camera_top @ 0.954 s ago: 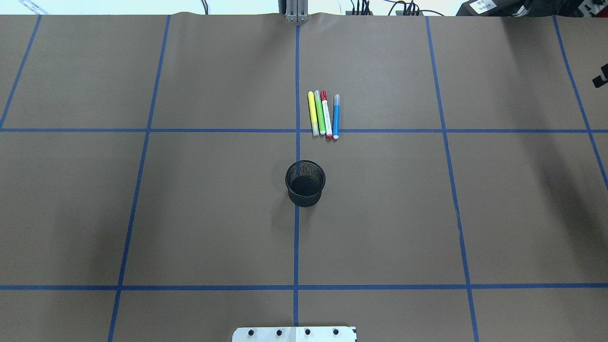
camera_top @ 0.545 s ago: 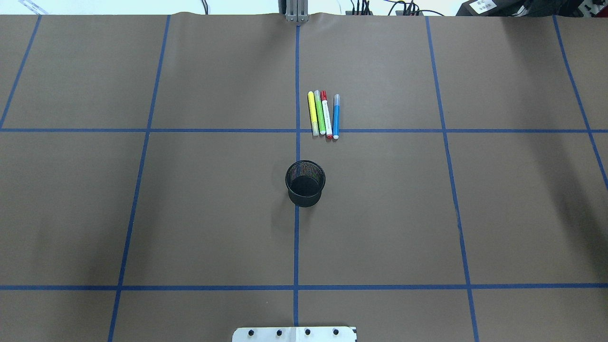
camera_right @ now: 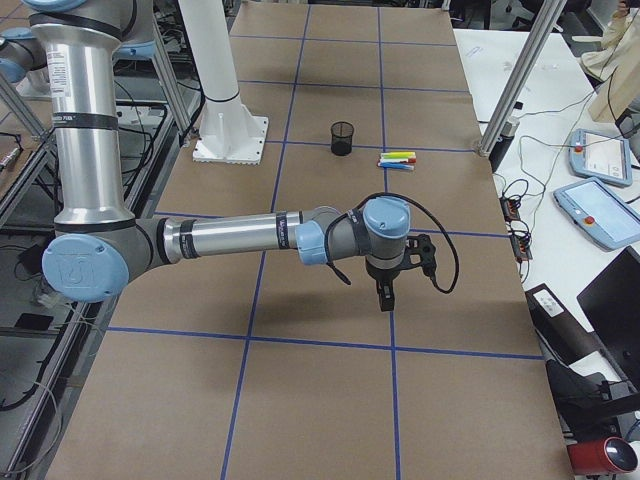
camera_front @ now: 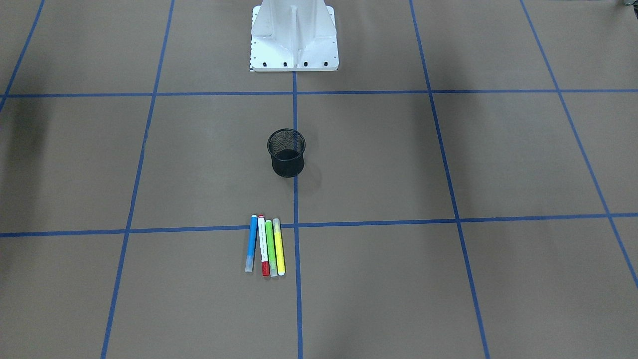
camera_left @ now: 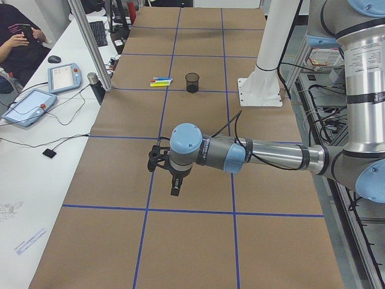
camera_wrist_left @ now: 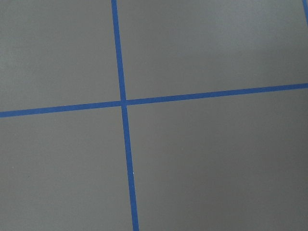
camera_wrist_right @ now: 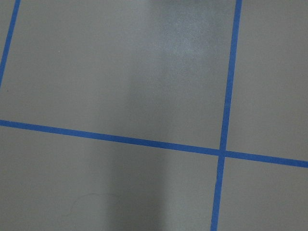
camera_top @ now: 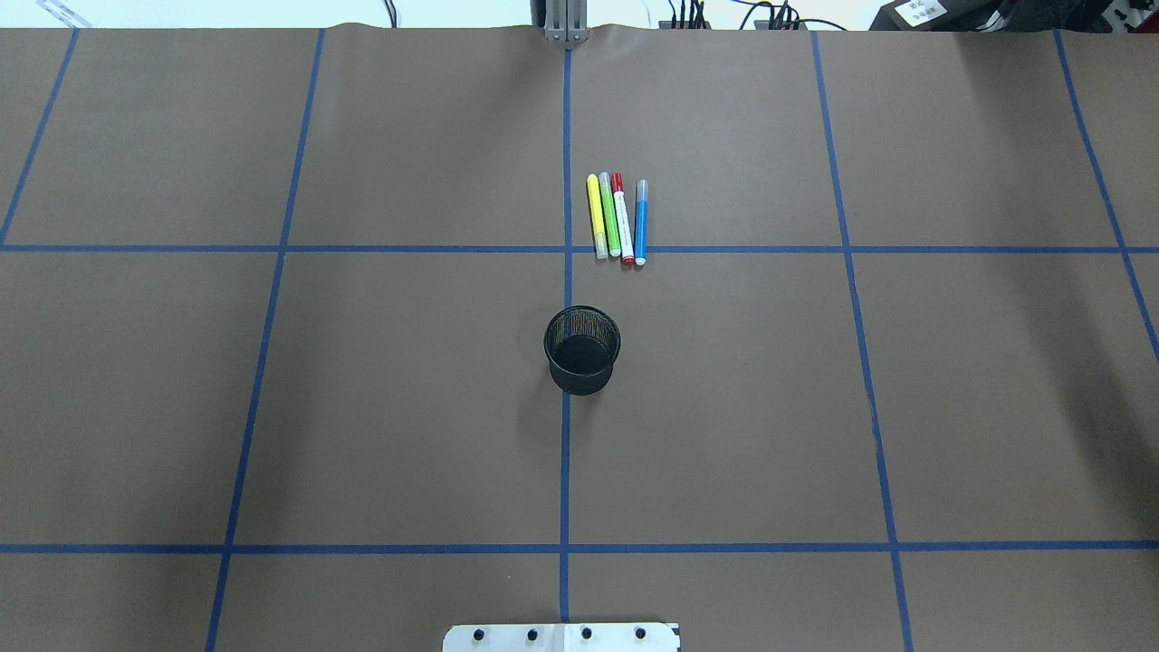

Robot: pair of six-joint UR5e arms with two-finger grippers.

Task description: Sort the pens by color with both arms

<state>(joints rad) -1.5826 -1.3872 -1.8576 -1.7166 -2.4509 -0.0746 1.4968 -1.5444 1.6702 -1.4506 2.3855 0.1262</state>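
Four pens lie side by side on the brown paper beyond the cup: yellow, green, white with red cap and blue. They also show in the front view, with the blue pen leftmost and the yellow pen rightmost. My left gripper hangs over the table's left end, far from the pens. My right gripper hangs over the right end. Both show only in the side views, and both are open. The wrist views show only paper and blue tape.
A black mesh cup stands upright at the table's middle, between the pens and the white base pedestal. Operators' tablets and cables lie on the white table along the far side.
A black part of the right arm at the overhead view's right edge one second ago has gone out of that view. Pens and cup have not moved.
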